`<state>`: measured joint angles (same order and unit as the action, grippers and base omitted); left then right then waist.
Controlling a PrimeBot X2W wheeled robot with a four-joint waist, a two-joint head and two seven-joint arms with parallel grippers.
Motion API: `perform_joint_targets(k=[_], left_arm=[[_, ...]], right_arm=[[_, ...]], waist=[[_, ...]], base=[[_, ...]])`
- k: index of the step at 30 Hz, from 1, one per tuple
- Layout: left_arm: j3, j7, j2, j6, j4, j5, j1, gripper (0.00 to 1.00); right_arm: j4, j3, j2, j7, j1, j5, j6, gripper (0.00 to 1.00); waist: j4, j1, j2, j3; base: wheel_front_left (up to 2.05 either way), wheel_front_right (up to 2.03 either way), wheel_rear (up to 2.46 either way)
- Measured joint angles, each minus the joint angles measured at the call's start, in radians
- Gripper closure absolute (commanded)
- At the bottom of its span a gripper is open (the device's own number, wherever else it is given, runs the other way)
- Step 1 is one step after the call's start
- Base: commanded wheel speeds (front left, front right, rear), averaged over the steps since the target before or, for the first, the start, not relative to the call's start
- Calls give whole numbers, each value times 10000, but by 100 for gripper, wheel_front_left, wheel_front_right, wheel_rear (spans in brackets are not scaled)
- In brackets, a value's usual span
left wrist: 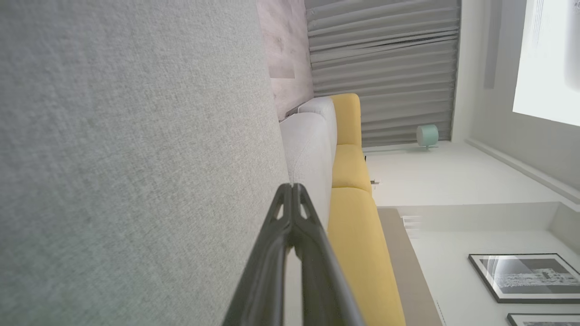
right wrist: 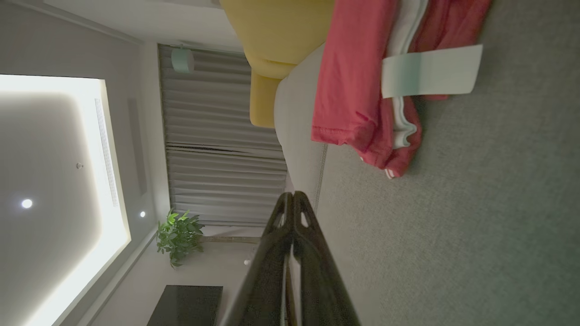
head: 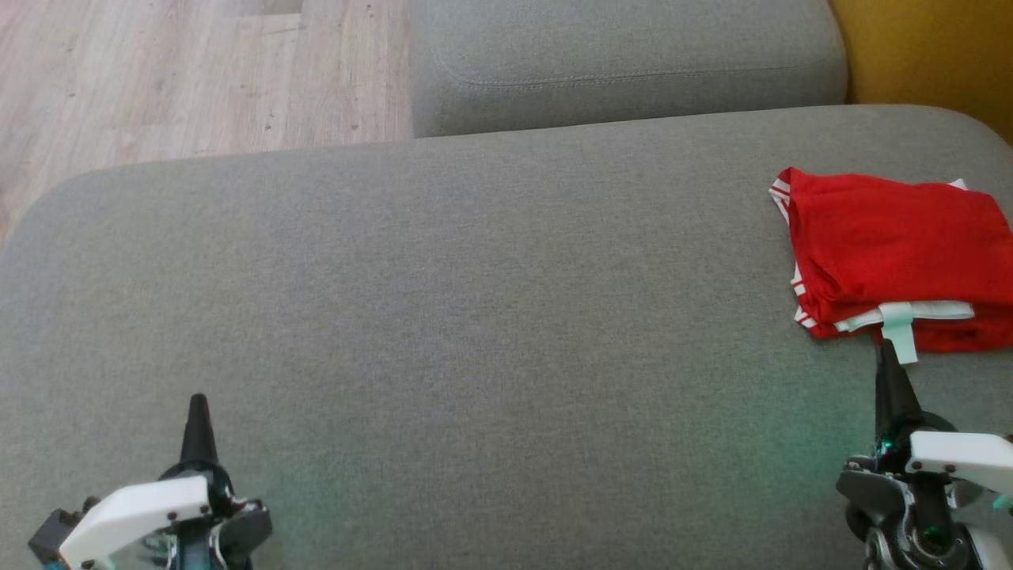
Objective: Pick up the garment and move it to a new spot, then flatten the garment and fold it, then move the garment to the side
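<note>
Head view, left to right: the left gripper (head: 197, 408) hung over the bare grey sofa cushion (head: 475, 277), its two dark fingers pressed together on nothing. At the cushion's far right lay the folded red garment (head: 894, 237), white-striped at the edges. A pale label (head: 900, 336) stuck out of it toward the right gripper (head: 888, 368), whose fingers were likewise closed and empty, the tip just beside that label.
</note>
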<state>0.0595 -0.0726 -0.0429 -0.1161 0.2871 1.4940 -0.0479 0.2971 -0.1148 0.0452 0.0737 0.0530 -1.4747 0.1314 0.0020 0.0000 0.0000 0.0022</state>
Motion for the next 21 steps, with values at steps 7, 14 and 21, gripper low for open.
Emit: perform_joint_targets(k=[7, 14, 21], left_arm=[[77, -242, -2, -73, -40, 650, -90, 100], [123, -334, 0, -75, -50, 1093, -90, 100], [127, -334, 0, -75, -50, 1093, -90, 100]], right_arm=[[-61, -127, 0, 207, 3, -738, 0, 100], [-140, -190, 0, 336, 7, -1269, 0, 100], [-142, -192, 0, 336, 8, -1269, 0, 100]], waist=[[-13, 0, 0, 5], [-20, 0, 0, 9], [-20, 0, 0, 9]], base=[[0, 0, 0], [0, 0, 0], [0, 0, 0]])
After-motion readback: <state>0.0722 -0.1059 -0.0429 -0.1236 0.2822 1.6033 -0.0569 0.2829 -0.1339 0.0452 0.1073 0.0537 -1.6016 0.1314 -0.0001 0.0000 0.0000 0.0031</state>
